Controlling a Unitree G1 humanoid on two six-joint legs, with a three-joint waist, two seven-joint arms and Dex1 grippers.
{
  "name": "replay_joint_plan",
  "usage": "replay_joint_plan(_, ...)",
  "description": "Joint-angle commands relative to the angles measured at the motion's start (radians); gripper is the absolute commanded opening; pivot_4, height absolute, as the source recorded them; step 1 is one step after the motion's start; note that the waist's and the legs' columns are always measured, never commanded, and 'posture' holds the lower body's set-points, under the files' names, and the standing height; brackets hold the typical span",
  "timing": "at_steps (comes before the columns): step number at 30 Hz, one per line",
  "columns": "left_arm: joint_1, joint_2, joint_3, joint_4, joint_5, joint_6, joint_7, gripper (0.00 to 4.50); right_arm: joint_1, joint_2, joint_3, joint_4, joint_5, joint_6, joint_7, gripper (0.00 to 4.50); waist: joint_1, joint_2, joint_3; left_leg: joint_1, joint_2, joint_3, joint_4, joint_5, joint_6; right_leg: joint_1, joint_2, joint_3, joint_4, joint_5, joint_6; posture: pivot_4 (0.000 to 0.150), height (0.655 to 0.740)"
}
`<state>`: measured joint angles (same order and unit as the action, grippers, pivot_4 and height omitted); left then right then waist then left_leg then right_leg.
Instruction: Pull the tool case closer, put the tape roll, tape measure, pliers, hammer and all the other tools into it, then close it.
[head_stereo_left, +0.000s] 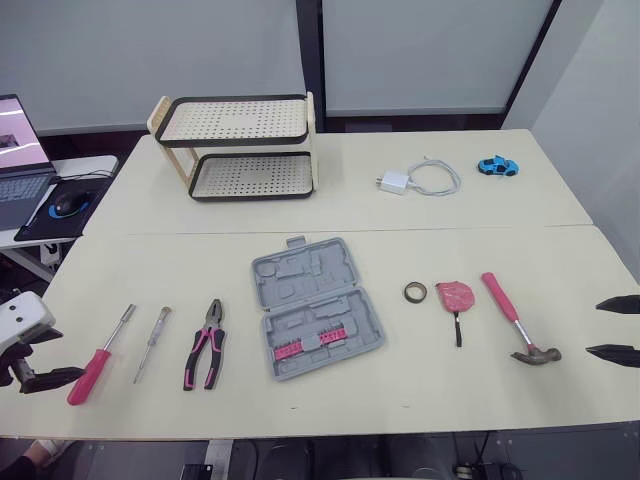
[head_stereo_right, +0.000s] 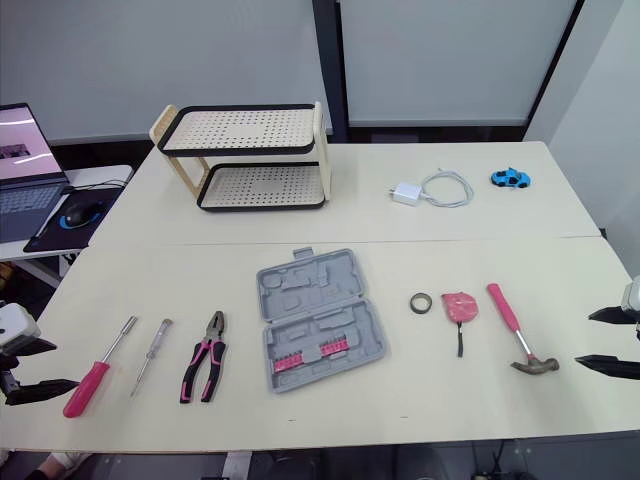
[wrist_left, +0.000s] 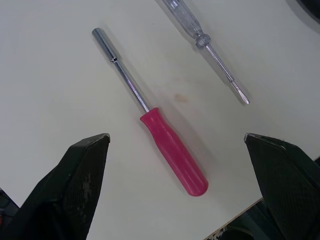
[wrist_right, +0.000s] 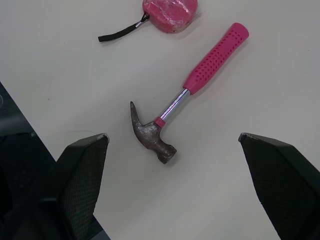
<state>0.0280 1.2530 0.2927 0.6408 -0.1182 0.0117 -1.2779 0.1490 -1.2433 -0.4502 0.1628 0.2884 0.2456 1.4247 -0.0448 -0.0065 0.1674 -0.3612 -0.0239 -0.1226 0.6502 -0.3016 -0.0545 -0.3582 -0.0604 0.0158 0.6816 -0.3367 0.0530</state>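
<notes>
Left eye view: the grey tool case (head_stereo_left: 316, 308) lies open and flat near the middle of the table (head_stereo_left: 420, 395), with pink bits in the half nearer the robot. To its right lie the tape roll (head_stereo_left: 415, 292), the pink tape measure (head_stereo_left: 454, 296) just beside it, and the hammer (head_stereo_left: 518, 322) with its head toward the robot. To its left lie the pliers (head_stereo_left: 206, 345), a clear-handled screwdriver (head_stereo_left: 152, 343) and a pink-handled nut driver (head_stereo_left: 97, 358). The left gripper (head_stereo_left: 72, 354) hovers at the table's near left corner, fingers spread wide and holding nothing, with the nut driver's handle between them. The right gripper (head_stereo_left: 593, 328), equally wide and empty, hangs at the right edge beside the hammer's head.
</notes>
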Motion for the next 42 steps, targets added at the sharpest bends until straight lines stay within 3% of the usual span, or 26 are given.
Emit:
replay_joint_plan(1, -0.005, 0.018, 0.026, -0.002, -0.022, 0.002, -0.012, 4.49, -0.002, -0.015, -0.019, -0.017, 0.000, -0.002, 0.004, 4.50, 0.000, 0.000, 0.000, 0.000, 0.000, 0.000, 0.000, 0.000, 0.000, 0.000, 0.000, 0.000, 0.000, 0.000, 0.000, 0.150, 0.7400)
replay_joint_plan(20, -0.016, 0.010, 0.036, 0.034, -0.038, 0.031, -0.014, 4.49, -0.009, 0.000, -0.007, -0.015, -0.007, -0.003, -0.045, 4.50, -0.007, 0.000, 0.000, 0.000, 0.000, 0.000, 0.000, 0.000, 0.000, 0.000, 0.000, 0.000, 0.000, 0.000, 0.000, 0.150, 0.7400)
replay_joint_plan(39, 0.068, -0.007, 0.110, 0.027, -0.086, 0.045, 0.030, 4.49, -0.004, 0.030, -0.006, -0.041, -0.024, -0.015, -0.095, 4.50, -0.009, 0.000, 0.000, 0.000, 0.000, 0.000, 0.000, 0.000, 0.000, 0.000, 0.000, 0.000, 0.001, 0.000, 0.000, 0.150, 0.7400)
replay_joint_plan(42, 0.091, -0.051, 0.148, -0.068, -0.140, 0.111, 0.048, 4.49, -0.026, 0.051, 0.002, -0.095, 0.009, 0.027, -0.112, 4.50, -0.009, 0.000, 0.000, 0.000, 0.000, 0.000, 0.000, 0.000, 0.000, 0.000, 0.000, 0.000, 0.001, 0.000, 0.000, 0.150, 0.7400)
